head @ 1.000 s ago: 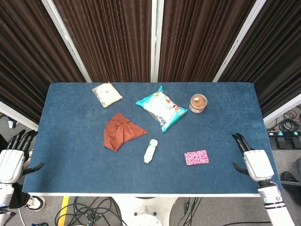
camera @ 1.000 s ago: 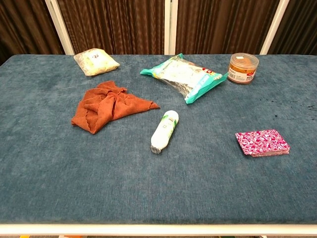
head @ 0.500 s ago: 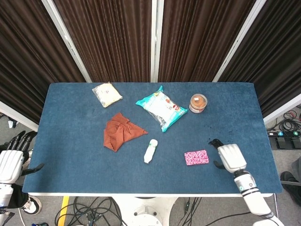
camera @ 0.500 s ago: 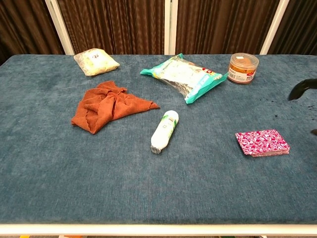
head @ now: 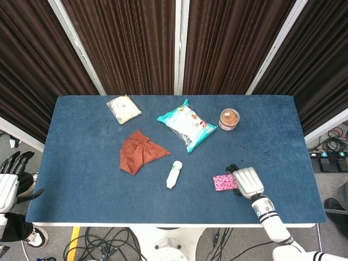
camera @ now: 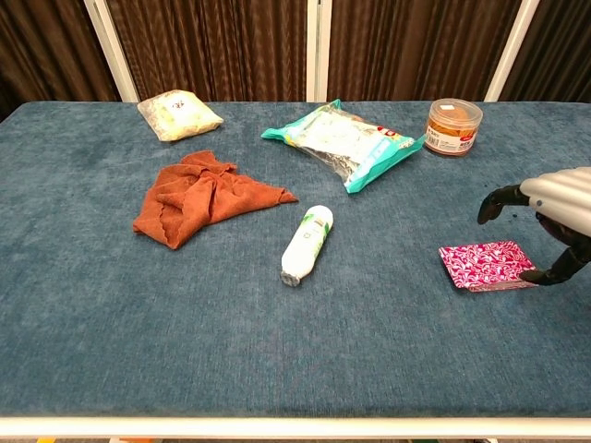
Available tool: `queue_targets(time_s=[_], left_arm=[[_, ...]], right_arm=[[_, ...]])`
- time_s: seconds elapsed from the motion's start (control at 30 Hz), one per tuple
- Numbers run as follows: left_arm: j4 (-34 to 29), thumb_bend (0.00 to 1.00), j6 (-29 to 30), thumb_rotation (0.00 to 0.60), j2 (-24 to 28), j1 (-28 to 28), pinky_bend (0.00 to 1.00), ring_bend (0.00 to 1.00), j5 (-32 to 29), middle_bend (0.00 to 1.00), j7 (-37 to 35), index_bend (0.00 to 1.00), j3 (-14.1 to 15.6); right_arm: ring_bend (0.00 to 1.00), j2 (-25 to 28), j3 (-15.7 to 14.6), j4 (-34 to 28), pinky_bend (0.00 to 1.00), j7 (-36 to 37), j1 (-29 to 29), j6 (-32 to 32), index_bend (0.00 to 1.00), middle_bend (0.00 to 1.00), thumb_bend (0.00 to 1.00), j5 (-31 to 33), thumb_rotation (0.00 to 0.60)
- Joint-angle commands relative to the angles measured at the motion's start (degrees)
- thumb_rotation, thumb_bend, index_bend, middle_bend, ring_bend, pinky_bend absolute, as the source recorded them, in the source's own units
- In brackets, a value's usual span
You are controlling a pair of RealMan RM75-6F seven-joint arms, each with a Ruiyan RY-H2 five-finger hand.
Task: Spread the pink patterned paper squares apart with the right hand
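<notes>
The pink patterned paper squares [head: 223, 183] [camera: 485, 265] lie in one neat stack on the blue table near its front right. My right hand [head: 246, 181] [camera: 554, 210] hovers just right of the stack, fingers spread and empty, with dark fingertips [camera: 490, 204] above the stack's far right corner. Its thumb reaches down at the stack's near right edge; whether it touches is unclear. My left hand [head: 10, 182] hangs off the table's left edge with fingers apart, holding nothing.
A white bottle [head: 174, 174] lies left of the stack. An orange cloth [head: 139, 152], a teal snack bag [head: 187, 124], a round jar [head: 229, 118] and a pale packet [head: 124, 109] lie farther back on the table [head: 87, 179].
My right hand has moved left from the table's right edge until it stands beside the pink stack. The left hand has drifted slightly left. The stack has not moved.
</notes>
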Motion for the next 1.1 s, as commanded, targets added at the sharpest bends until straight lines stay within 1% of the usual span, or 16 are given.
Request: queue_targets(time_s=[0.03,0.1,0.3,0.53,0.67,1.1], left_arm=[[0.1,0.01,-0.1,0.6,0.1,0.1,0.13,0.0,0.1,0.1,-0.9,0.09,0.1],[-0.3,0.02,-0.3,0.6,0.4,0.1,0.13,0.0,0.4,0.1,-2.5,0.09,0.4],[-0.1,0.01,0.3,0.6,0.6,0.3,0.13,0.0,0.9,0.1,-3.4,0.09,0.5],[0.4,0.02,-0.1,0.6,0.5,0.3,0.13,0.0,0.5,0.1,-3.8,0.09,0.4],[1.6,0.02,-0.3,0.6,0.0,0.2,0.13,0.0,-0.2,0.1,-2.7,0.09,0.0],[1.8,0.02,-0.6,0.6,-0.2,0.4,0.13,0.0,-0.5,0.1,-4.6,0.09,0.0]], right_arm=[[0.77,-0.4,-0.4,-0.3,0.83,-0.9,0.4,-0.1,0.28,0.24,0.13,1.0,0.6],[0.77,-0.6,-0.5,-0.3,0.83,-1.6,0.6,-0.1,0.28,0.24,0.13,1.8,0.6],[0.77,-1.3,-0.8,-0.4,0.83,-3.2,1.4,0.1,0.28,0.24,0.13,3.8,0.6],[0.77,-2.6,-1.0,0.1,0.83,-4.4,2.1,0.9,0.28,0.24,0.13,5.5,0.6],[0.77,-3.3,-1.1,0.6,0.83,-4.9,2.4,1.2,0.28,0.24,0.13,6.4,0.6],[0.77,-4.6,-1.8,1.5,0.83,-5.4,3.5,1.2,0.27,0.25,0.15,8.2,0.6]])
